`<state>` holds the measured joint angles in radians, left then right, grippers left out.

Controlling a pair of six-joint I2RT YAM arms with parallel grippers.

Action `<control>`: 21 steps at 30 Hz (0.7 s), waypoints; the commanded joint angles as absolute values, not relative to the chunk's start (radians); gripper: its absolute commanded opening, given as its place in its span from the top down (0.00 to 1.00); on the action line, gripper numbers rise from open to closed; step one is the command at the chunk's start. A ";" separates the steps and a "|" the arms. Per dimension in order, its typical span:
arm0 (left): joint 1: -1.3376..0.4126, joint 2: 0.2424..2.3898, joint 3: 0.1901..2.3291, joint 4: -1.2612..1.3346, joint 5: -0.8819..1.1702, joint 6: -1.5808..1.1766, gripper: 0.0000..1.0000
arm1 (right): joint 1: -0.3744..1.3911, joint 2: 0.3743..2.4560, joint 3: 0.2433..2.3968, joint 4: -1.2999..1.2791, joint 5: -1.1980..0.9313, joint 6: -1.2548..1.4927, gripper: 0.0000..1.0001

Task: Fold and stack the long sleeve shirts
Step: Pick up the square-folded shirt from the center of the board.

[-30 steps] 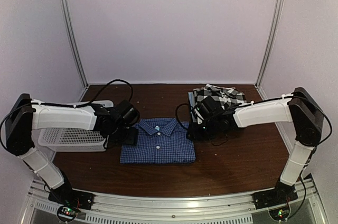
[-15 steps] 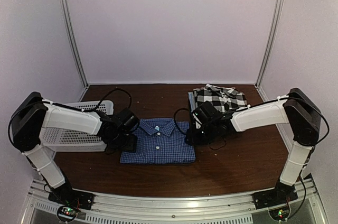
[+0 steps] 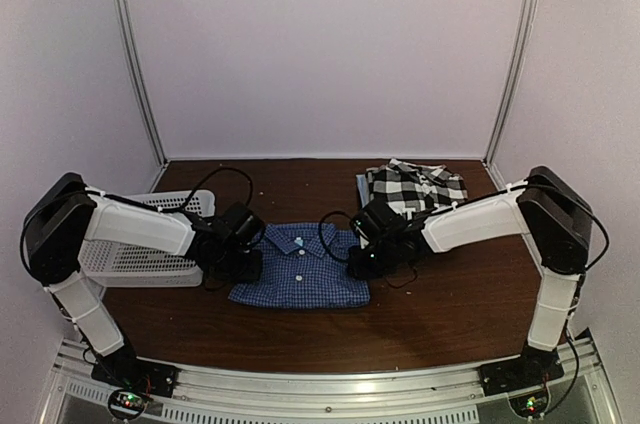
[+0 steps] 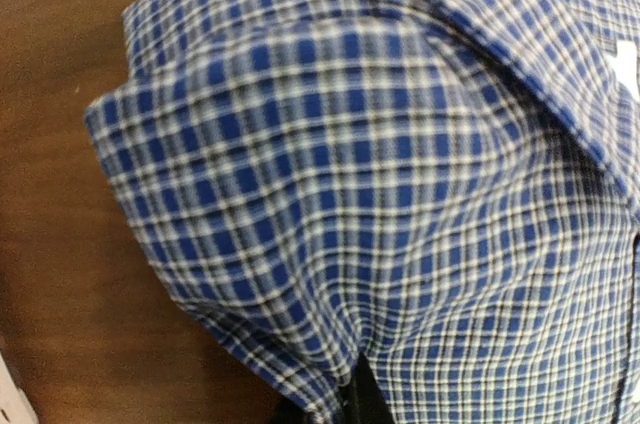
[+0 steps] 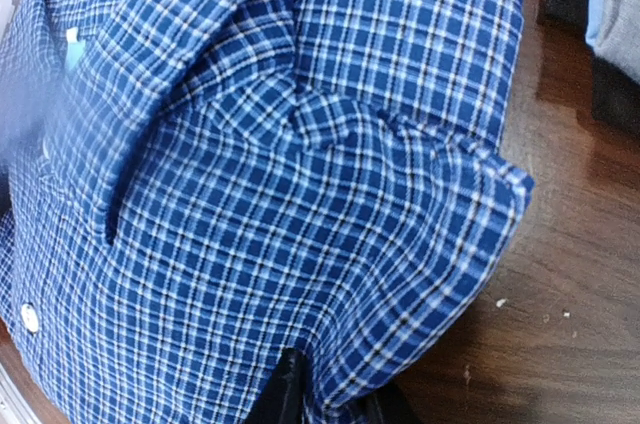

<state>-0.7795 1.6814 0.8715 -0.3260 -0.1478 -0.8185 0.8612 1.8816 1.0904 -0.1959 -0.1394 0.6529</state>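
The folded blue checked shirt (image 3: 300,269) lies at the table's middle, collar toward the back. My left gripper (image 3: 243,266) is shut on its left edge; the cloth (image 4: 380,194) puckers into the jaws at the bottom of the left wrist view. At the shirt's right edge, my right gripper (image 3: 360,262) is shut on the fabric (image 5: 300,224), which bunches between its fingers. The black-and-white checked shirt (image 3: 415,186) lies folded at the back right, beyond the right arm.
A white mesh basket (image 3: 140,244) stands at the left, partly under the left arm. The brown table (image 3: 450,314) runs to metal rails at the near edge. Walls and two metal posts close in the back and sides.
Both arms moved inward and down onto the blue shirt's side edges, and both grippers went from open to shut on the cloth.
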 commanded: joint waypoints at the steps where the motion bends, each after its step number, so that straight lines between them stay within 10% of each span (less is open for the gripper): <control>1: -0.781 1.692 0.890 -0.336 -0.089 -0.782 1.00 | 0.877 1.896 1.159 -0.253 -0.095 0.648 0.86; 4: -0.789 1.671 0.937 -0.383 -0.108 -0.765 1.00 | 0.877 1.896 1.208 -0.293 -0.075 0.635 1.00; 21: -0.799 1.537 1.223 -0.589 -0.151 -0.697 1.00 | 0.870 1.853 1.590 -0.545 0.030 0.494 1.00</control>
<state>-0.7921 1.5696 1.1358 -0.5800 -0.1467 -0.7334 0.8734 1.8946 1.4982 -0.4778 -0.0360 0.5495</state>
